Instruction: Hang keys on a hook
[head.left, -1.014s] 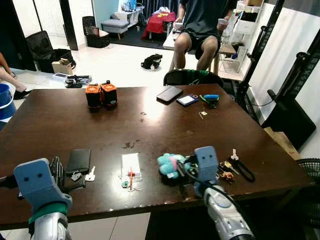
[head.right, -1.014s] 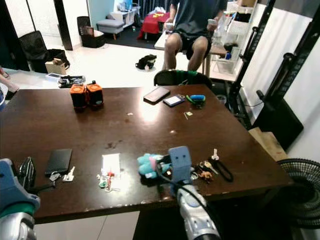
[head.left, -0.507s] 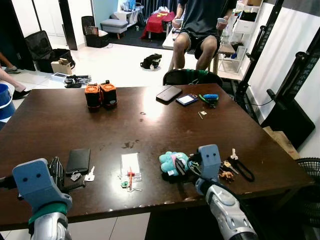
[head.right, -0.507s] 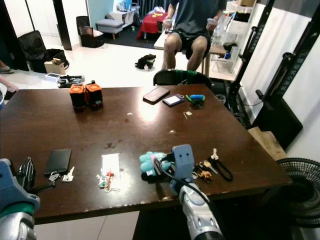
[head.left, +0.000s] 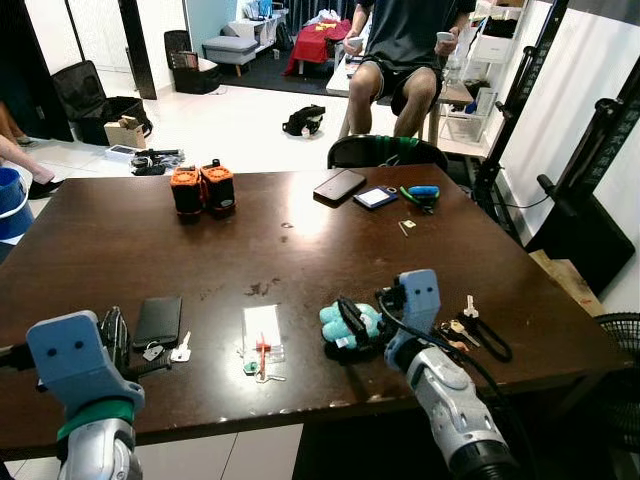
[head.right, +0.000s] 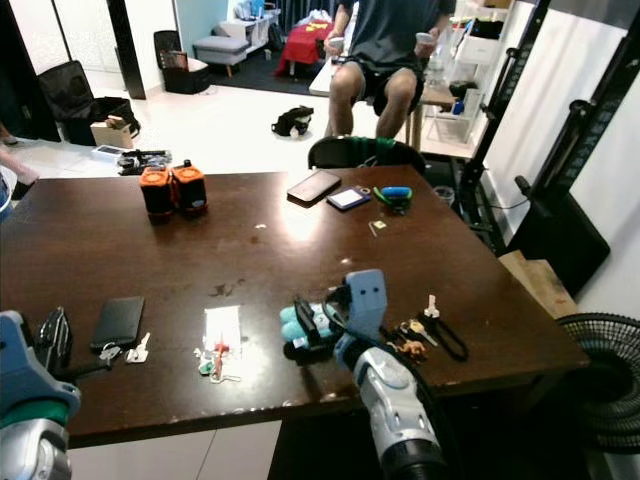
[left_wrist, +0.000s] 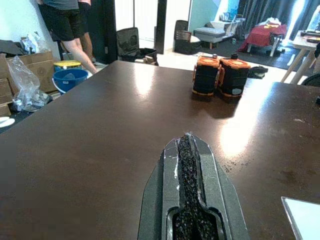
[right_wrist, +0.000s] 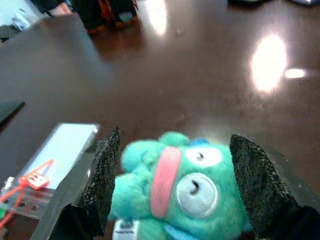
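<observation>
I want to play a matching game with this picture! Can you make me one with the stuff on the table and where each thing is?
Things:
1. teal plush toy
2. orange and black boxes
3. black phone
4. keys with black strap

Places:
A. far side of the table
B. near the left hand
C. between the fingers of the right hand
D. close to the table's right edge

Pairs: 1-C, 2-A, 3-B, 4-D

The 2 head views look down and forward across the surface (head.left: 300, 240); each wrist view looks low along its own fingers over it.
</observation>
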